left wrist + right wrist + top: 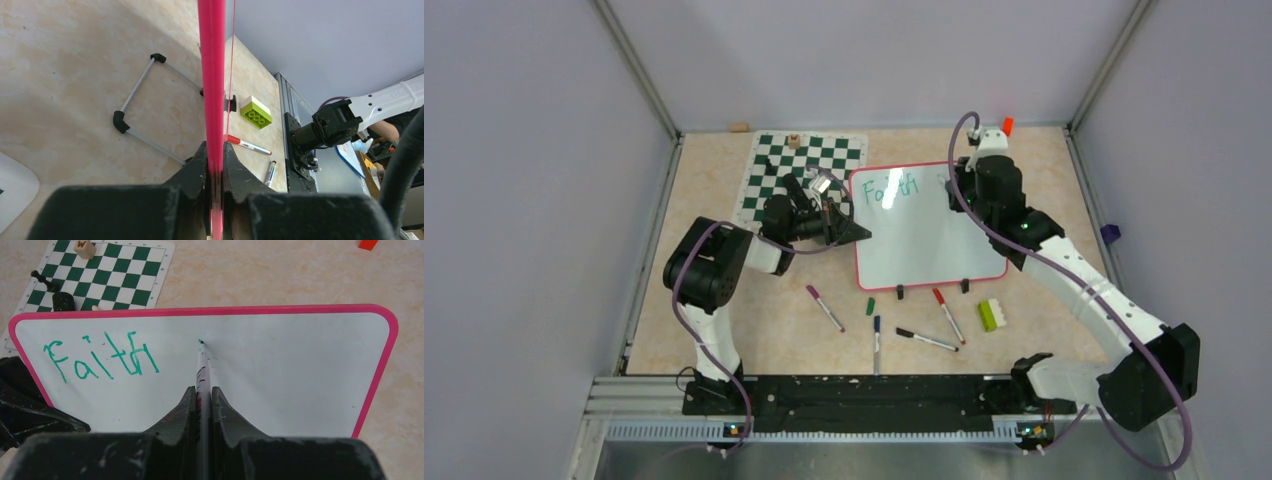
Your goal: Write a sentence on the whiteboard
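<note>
The whiteboard (924, 240), white with a pink frame, stands tilted on the table's middle. One teal word of the sentence (891, 187), "Faith" (100, 360), runs along its top left. My left gripper (859, 233) is shut on the board's left edge, and the pink frame (212, 75) runs straight between its jaws (215, 165). My right gripper (956, 178) is over the board's upper right, shut on a white marker (202, 367). The marker's teal tip touches the board just right of "Faith". The right gripper (202, 392) holds the marker by its barrel.
Several loose markers lie in front of the board: purple (825, 307), blue (876, 335), black (927, 340), red (948, 315). A lime brick (992, 315) sits near them. A green-and-white chess mat (799, 165) with a few pieces lies behind the left arm.
</note>
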You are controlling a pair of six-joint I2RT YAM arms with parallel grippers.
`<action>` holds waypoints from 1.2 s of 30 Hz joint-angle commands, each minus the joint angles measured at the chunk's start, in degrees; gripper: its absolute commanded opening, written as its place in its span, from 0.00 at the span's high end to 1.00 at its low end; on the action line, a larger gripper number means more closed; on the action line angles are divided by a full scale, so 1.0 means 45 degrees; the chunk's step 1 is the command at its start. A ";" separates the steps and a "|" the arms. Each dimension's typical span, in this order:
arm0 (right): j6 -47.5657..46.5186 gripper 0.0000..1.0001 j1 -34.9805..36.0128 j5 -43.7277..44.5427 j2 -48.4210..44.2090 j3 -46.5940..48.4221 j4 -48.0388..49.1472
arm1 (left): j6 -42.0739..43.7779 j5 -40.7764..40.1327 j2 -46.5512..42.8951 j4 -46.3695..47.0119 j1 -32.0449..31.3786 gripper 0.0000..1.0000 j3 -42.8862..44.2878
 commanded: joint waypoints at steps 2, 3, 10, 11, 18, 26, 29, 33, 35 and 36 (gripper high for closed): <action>0.0070 1.00 -0.0128 -0.0005 -0.0606 0.0238 0.0022 | 0.0529 -0.0325 -0.0014 -0.0689 0.0214 1.00 0.0095; 0.0081 1.00 -0.0136 -0.0085 -0.0719 0.0198 0.0021 | 0.0543 -0.0342 -0.0013 -0.0713 0.0210 1.00 0.0100; -0.0023 1.00 -0.0147 -0.0334 -0.1309 -0.0118 0.0080 | 0.0578 -0.0367 -0.0062 -0.0755 0.0209 1.00 0.0051; -0.0031 1.00 -0.0138 -0.0375 -0.1298 -0.0141 0.0080 | 0.0588 -0.0359 -0.0092 -0.0775 0.0209 1.00 0.0050; 0.0012 1.00 -0.0134 -0.0426 -0.0719 -0.0156 -0.0096 | 0.0663 -0.0378 -0.0132 -0.0883 0.0209 1.00 0.0050; 0.0039 1.00 -0.0141 -0.0302 -0.0305 -0.0213 0.0008 | 0.0701 -0.0379 -0.0138 -0.0936 0.0212 1.00 0.0070; 0.0036 1.00 -0.0125 -0.0293 -0.0190 -0.0206 0.0043 | 0.0715 -0.0391 -0.0148 -0.0969 0.0210 1.00 0.0079; 0.0047 1.00 -0.0127 -0.0157 -0.0107 -0.0300 0.0021 | 0.0736 -0.0378 -0.0168 -0.0980 0.0201 1.00 0.0073; 0.0079 1.00 -0.0122 -0.0132 -0.0092 -0.0331 0.0021 | 0.0742 -0.0387 -0.0165 -0.0988 0.0212 1.00 0.0070; 0.0082 1.00 -0.0125 -0.0123 -0.0100 -0.0349 0.0021 | 0.0741 -0.0384 -0.0176 -0.1007 0.0212 1.00 0.0092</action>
